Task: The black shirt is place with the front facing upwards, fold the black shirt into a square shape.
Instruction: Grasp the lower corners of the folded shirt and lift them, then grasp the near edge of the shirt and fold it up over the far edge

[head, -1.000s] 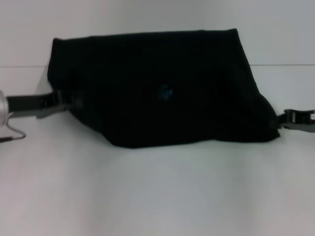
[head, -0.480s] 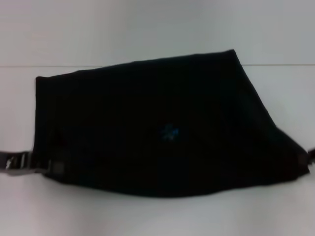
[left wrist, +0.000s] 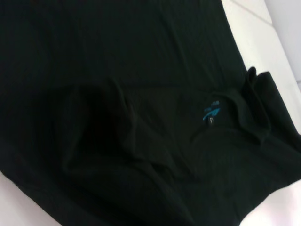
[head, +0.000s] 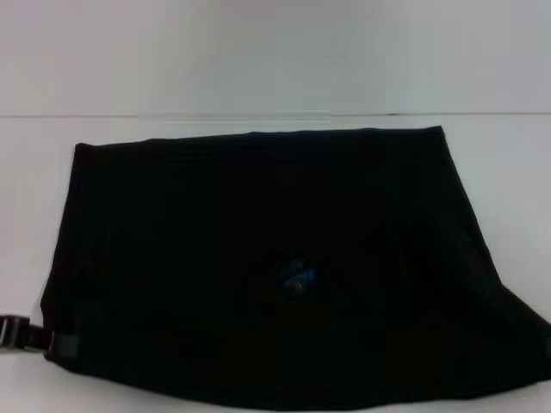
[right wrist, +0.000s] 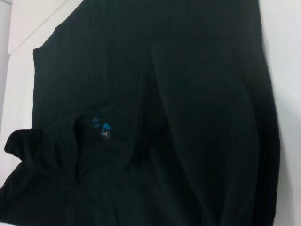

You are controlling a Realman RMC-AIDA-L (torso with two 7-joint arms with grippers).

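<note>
A black shirt [head: 275, 258] is lying spread across a white counter [head: 258, 77], its long axis running side to side, with the left tool [head: 34, 337] gripping its near left corner while the right tool is sitting out of view, its grip impossible to tell.

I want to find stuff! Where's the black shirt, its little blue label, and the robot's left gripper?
black shirt [head: 258, 224]: head view, middle of the cloth.
blue label [left wrist: 211, 112]: left wrist view, on the printed mark.
left gripper [head: 24, 335]: head view, at the shirt's corner.
</note>
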